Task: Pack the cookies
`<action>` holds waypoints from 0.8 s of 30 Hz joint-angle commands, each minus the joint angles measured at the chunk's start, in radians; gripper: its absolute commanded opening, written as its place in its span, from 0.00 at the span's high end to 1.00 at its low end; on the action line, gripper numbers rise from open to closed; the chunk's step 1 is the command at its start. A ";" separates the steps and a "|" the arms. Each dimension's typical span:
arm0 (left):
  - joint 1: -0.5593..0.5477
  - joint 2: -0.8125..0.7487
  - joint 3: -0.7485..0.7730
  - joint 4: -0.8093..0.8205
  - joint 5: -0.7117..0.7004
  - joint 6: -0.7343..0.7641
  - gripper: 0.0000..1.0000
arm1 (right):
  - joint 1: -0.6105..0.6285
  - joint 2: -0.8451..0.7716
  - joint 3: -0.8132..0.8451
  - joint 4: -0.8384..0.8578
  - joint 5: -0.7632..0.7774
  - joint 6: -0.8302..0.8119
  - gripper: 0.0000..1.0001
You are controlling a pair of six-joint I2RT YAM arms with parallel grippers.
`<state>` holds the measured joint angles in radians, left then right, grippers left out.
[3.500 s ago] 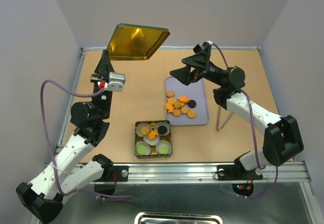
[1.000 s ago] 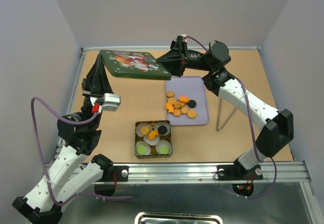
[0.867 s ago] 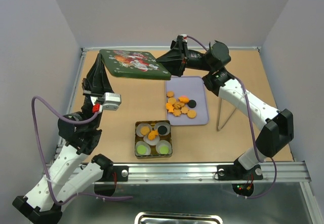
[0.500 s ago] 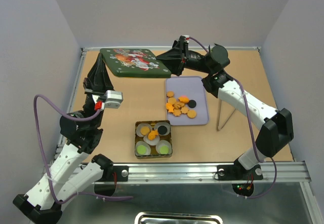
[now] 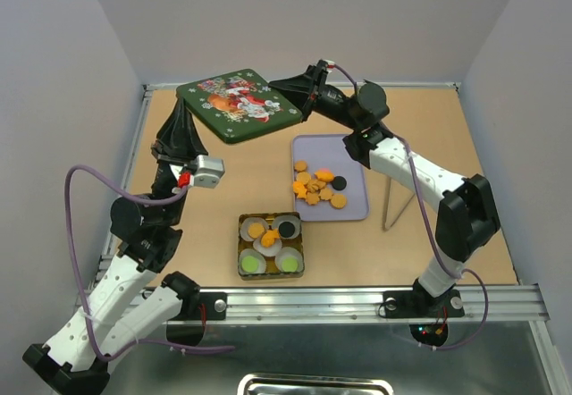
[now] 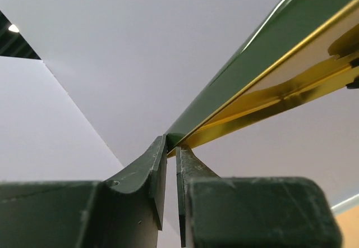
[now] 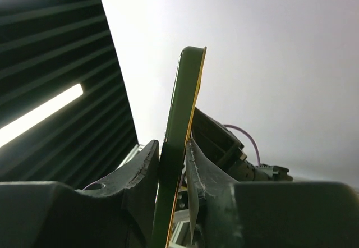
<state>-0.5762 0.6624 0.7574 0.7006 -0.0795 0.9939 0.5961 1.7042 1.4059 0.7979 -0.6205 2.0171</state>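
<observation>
The right arm reaches up and across, beyond the open tin and to its far side. Its hand is tipped on edge and clamped on the right rim of a green picture lid, which sits squarely between the two fingers. The lid hangs in the air, tilted, its printed face up, far behind the tin and a little to its left.

The left arm stands tall to the left of the tin, forearm raised, with its hand pointing up at the lid's left corner. Its fingers are only a narrow slit apart and the corner meets their tips; whether they pinch it cannot be told.

Most of the cookies lie in a loose heap on a lilac tray just behind and right of the tin. A few more sit inside the tin in white paper cups, on the tan surface.
</observation>
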 commanded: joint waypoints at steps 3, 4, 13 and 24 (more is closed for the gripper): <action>-0.017 -0.009 -0.024 -0.067 0.075 -0.015 0.76 | 0.014 -0.020 0.032 0.129 0.082 0.499 1.00; -0.019 -0.014 -0.030 -0.076 0.075 -0.015 0.75 | 0.013 -0.020 0.027 0.139 0.087 0.497 0.99; -0.017 -0.058 -0.079 -0.111 0.055 -0.064 0.53 | -0.061 -0.031 -0.005 0.153 0.068 0.490 1.00; -0.017 -0.060 -0.096 -0.133 0.035 -0.107 0.50 | -0.113 -0.058 -0.086 0.155 0.047 0.466 1.00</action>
<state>-0.5892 0.6182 0.6605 0.4919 -0.0490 0.9199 0.5072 1.6947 1.3674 0.9123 -0.5602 2.0209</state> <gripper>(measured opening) 0.497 0.047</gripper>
